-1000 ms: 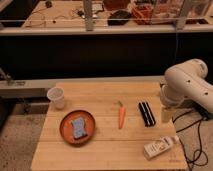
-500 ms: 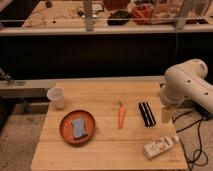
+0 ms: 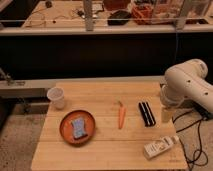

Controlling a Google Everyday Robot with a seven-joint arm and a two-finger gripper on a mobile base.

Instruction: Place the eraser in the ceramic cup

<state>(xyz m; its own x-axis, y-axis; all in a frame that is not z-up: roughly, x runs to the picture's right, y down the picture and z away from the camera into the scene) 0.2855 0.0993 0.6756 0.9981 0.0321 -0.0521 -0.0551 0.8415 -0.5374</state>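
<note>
No change: the gripper [image 3: 166, 114] stays at the right edge of the bench [image 3: 107, 152], fingers apart, empty, beside the eraser [image 3: 146, 113]. Ceramic cup [image 3: 56, 97] at left edge. Grasp not begun.

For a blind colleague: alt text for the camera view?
Robot gripper hangs at the wooden table's right edge, beside the black eraser; the ceramic cup stands far left. Also on the table: carrot, blue sponge on orange plate, white bottle.

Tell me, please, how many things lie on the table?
6: cup back left; plate front left, sponge on it; carrot centre; eraser to its right; bottle front right. Gripper beside eraser, jaws open.
</note>
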